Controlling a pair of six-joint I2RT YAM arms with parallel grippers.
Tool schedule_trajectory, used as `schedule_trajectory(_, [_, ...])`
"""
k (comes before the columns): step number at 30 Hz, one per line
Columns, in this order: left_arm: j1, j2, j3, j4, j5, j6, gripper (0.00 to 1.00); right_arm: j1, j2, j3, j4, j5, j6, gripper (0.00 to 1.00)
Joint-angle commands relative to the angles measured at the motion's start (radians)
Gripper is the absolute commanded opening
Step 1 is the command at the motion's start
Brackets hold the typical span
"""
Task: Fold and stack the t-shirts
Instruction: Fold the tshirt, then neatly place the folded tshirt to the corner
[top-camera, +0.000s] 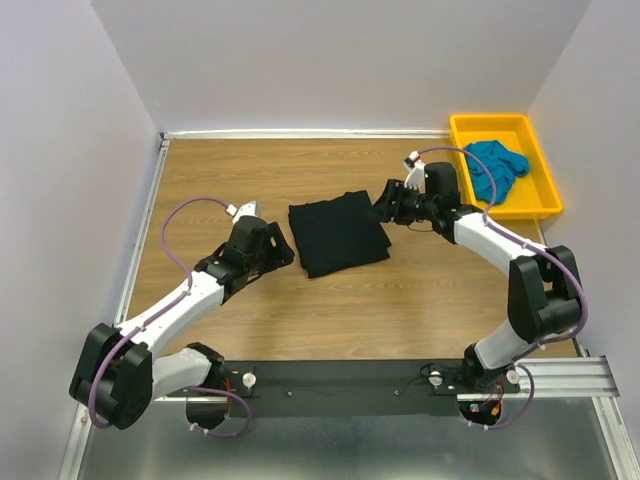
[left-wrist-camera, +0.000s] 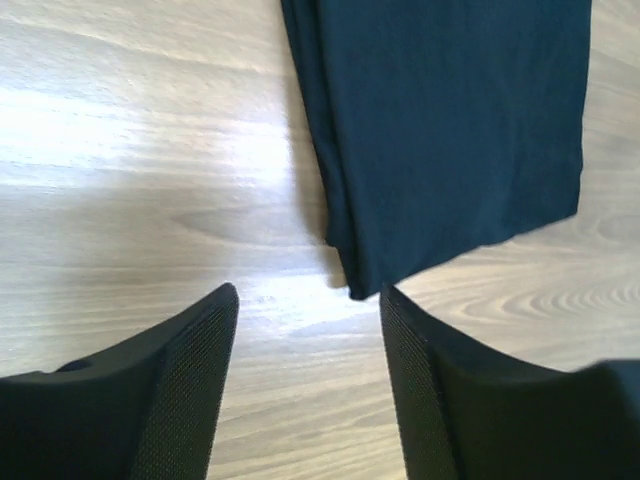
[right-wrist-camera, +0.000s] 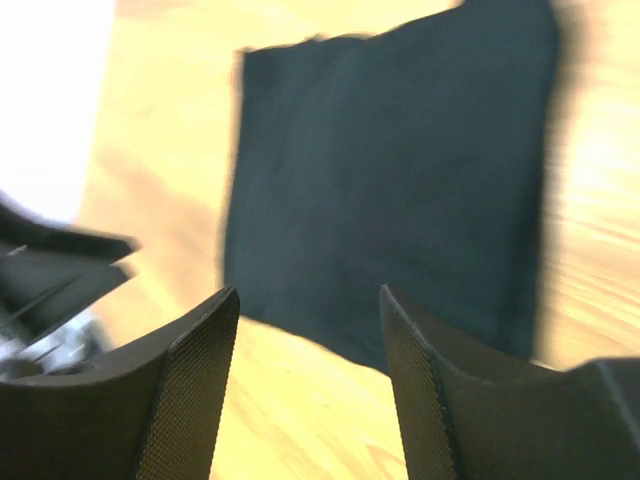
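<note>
The black t-shirt (top-camera: 338, 235) lies folded into a neat rectangle on the middle of the wooden table; the left wrist view shows it (left-wrist-camera: 450, 130) and so does the right wrist view (right-wrist-camera: 400, 170). A teal-blue t-shirt (top-camera: 495, 167) lies crumpled in the yellow tray (top-camera: 540, 205) at the back right. My left gripper (top-camera: 283, 250) is open just left of the black shirt, its fingertips (left-wrist-camera: 309, 290) bare above the wood near the shirt's corner. My right gripper (top-camera: 385, 205) is open at the shirt's right edge, nothing between its fingers (right-wrist-camera: 309, 292).
White walls close in the table at the back and both sides. A metal rail (top-camera: 145, 230) runs along the left edge. The black mounting bar (top-camera: 340, 385) with both arm bases spans the near edge.
</note>
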Motion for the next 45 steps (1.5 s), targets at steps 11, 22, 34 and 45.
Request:
schedule_trajectory(11, [0.002, 0.212, 0.11, 0.063, 0.018, 0.037, 0.81, -0.009, -0.114, 0.04, -0.407, 0.386, -0.083, 0.67])
schedule_trajectory(22, [-0.021, 0.505, 0.245, 0.105, 0.081, 0.005, 0.75, -0.009, -0.332, -0.052, -0.495, 0.306, -0.029, 0.84])
schedule_trajectory(34, [-0.064, 0.64, 0.342, -0.066, -0.061, -0.072, 0.01, -0.009, -0.533, -0.084, -0.591, 0.26, -0.061, 0.84])
schedule_trajectory(45, [0.161, 0.822, 0.711, -0.392, -0.448, 0.256, 0.0, 0.014, -0.541, -0.086, -0.594, 0.215, -0.107, 0.83])
